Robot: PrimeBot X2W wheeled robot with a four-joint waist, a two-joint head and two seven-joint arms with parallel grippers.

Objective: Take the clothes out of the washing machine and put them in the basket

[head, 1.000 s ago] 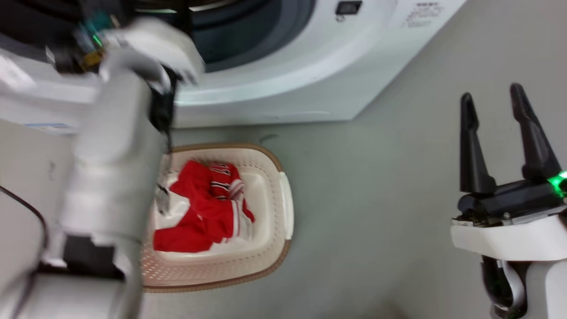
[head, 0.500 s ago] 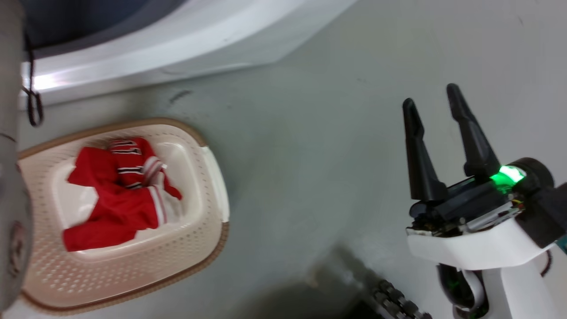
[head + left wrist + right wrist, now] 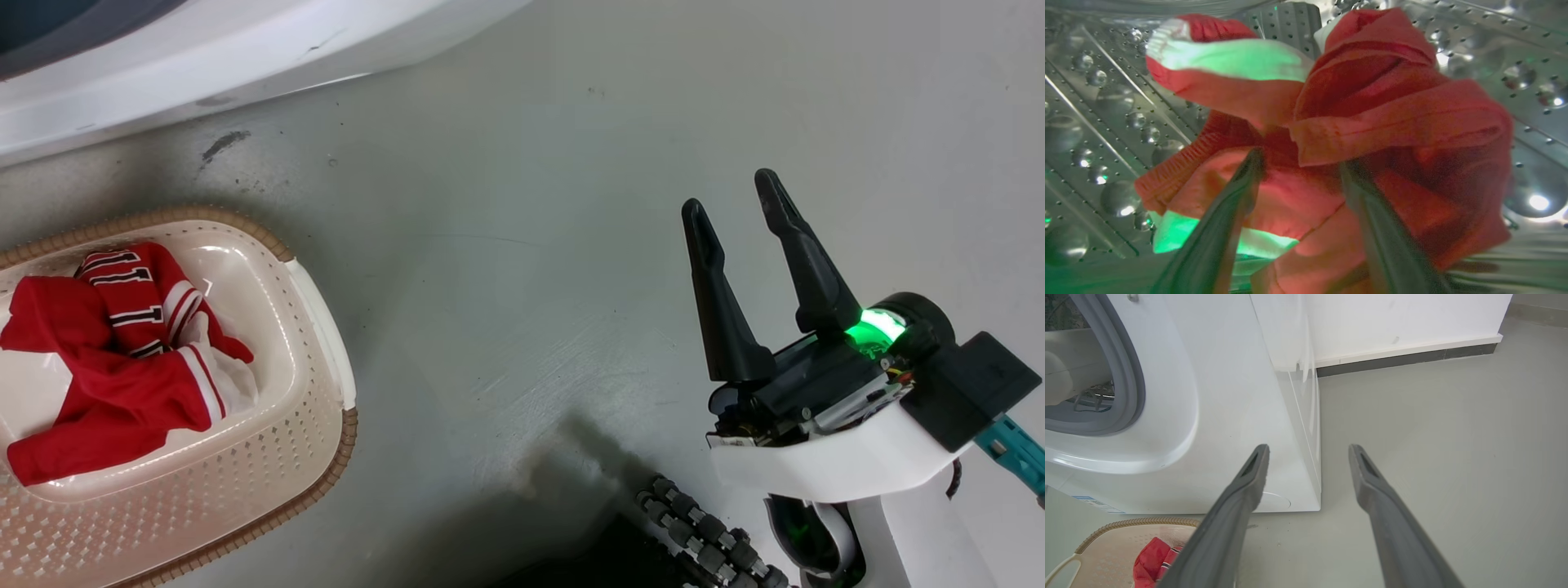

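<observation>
Inside the washing machine's shiny perforated drum point(image 3: 1094, 102), a bundle of red clothes point(image 3: 1392, 118) with white trim lies right in front of my left gripper point(image 3: 1302, 161). That gripper is open, its fingertips against the fabric. More red clothes point(image 3: 106, 384) lie in the cream basket point(image 3: 347, 433) on the floor, in front of the washing machine point(image 3: 245, 41). My right gripper point(image 3: 731, 193) hangs open and empty over bare floor, well right of the basket. From the right wrist, that gripper point(image 3: 1308, 449) faces the washing machine's point(image 3: 1229, 396) corner, with the basket point(image 3: 1106, 547) and clothes point(image 3: 1151, 559) low left.
My pale left forearm point(image 3: 1061, 371) reaches in through the grey-rimmed porthole. A wall with a dark baseboard point(image 3: 1404, 359) runs behind the machine. Part of my dark ribbed base point(image 3: 702, 531) shows at the bottom, with grey floor between it and the basket.
The head camera has swung right, so the basket and machine sit further left and my left arm has dropped out of that picture. The right gripper stays open.
</observation>
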